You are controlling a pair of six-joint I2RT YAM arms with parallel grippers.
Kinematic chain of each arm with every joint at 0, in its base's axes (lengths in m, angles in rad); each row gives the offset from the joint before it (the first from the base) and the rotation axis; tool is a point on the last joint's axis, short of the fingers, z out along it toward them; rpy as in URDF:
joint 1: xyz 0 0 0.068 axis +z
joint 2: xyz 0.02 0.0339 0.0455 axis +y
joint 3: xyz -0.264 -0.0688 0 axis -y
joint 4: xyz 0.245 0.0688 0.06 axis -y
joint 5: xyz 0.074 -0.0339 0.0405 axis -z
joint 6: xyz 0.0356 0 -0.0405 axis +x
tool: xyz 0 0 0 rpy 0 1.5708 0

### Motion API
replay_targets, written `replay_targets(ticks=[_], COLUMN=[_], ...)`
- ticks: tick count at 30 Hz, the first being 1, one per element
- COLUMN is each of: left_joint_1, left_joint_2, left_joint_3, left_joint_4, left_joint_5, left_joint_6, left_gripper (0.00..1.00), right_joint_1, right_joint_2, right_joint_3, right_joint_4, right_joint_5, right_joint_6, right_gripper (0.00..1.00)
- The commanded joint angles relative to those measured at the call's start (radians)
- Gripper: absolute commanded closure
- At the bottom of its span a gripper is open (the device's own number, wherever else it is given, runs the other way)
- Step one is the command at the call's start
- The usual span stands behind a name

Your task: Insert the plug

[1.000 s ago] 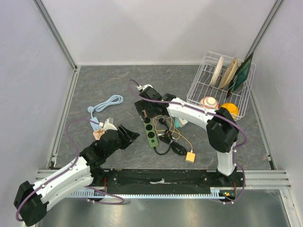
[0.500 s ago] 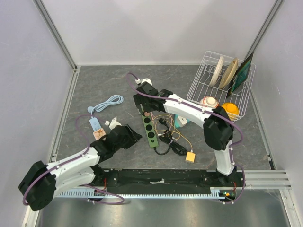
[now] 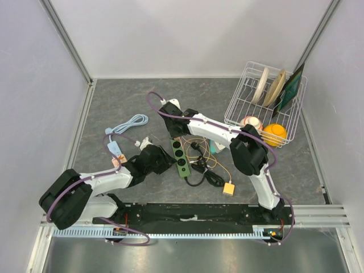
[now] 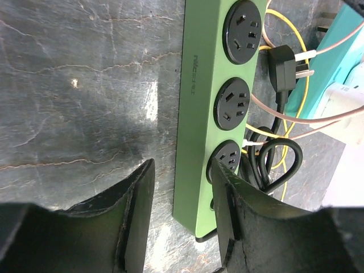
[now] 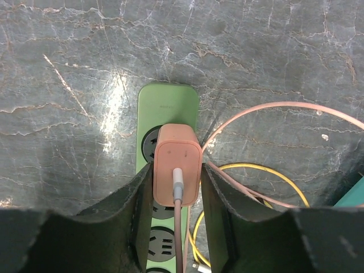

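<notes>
A green power strip (image 3: 181, 154) lies on the grey table with several round black sockets facing up. In the right wrist view a salmon-pink plug (image 5: 177, 149) with a pink cable sits over the far-end socket of the strip (image 5: 168, 99). My right gripper (image 5: 176, 172) is closing on the plug, one finger at each side. My left gripper (image 4: 183, 168) is open and has its right finger over the near end of the strip (image 4: 196, 114). A gap shows between its left finger (image 4: 139, 199) and the strip's side.
Yellow, pink and black cables (image 3: 203, 170) tangle right of the strip, with a black plug (image 4: 282, 60), a teal box (image 3: 215, 147) and a yellow block (image 3: 229, 189). A white dish rack (image 3: 238, 108) stands at the back right, a light blue cable (image 3: 128, 124) at the left.
My right gripper has shifted toward the strip's far end and is closing from wide open onto the pink plug. My left arm has folded in, bringing its gripper to the strip's near end.
</notes>
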Motion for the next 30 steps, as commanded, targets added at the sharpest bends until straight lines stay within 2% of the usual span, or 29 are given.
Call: replay_targets(ticks=[1, 5, 7, 9, 10, 11, 12, 22, 30], left_joint_1=[0.003, 0.003, 0.003, 0.003, 0.003, 0.003, 0.003, 0.004, 0.006], left_joint_2=[0.03, 0.045, 0.053, 0.06, 0.06, 0.065, 0.068, 0.113, 0.09], left_joint_3=[0.016, 0.006, 0.005, 0.003, 0.0, 0.0, -0.001, -0.021, -0.043], left_joint_4=[0.107, 0.121, 0.124, 0.128, 0.128, 0.131, 0.134, 0.165, 0.165], left_joint_5=[0.025, 0.041, 0.044, 0.05, 0.051, 0.056, 0.057, 0.076, 0.073], left_joint_6=[0.008, 0.003, 0.003, 0.002, 0.002, 0.0, -0.004, -0.029, -0.043], left_gripper=[0.5, 0.51, 0.51, 0.51, 0.51, 0.51, 0.52, 0.55, 0.56], right_joint_1=[0.0, 0.0, -0.002, 0.0, 0.0, 0.0, 0.0, 0.037, 0.038], right_joint_2=[0.004, 0.004, 0.007, 0.012, 0.015, 0.02, 0.021, -0.002, 0.072], right_joint_3=[0.04, 0.04, 0.04, 0.039, 0.033, 0.028, 0.013, -0.194, -0.173], right_joint_4=[0.0, -0.003, -0.004, -0.006, -0.006, -0.004, -0.006, 0.028, 0.025], right_joint_5=[0.036, 0.028, 0.03, 0.028, 0.028, 0.028, 0.025, -0.006, -0.024], right_joint_6=[0.015, 0.016, 0.018, 0.018, 0.016, 0.015, 0.016, -0.011, -0.03], right_gripper=[0.56, 0.56, 0.59, 0.74, 0.89, 0.97, 1.0, 1.0, 1.0])
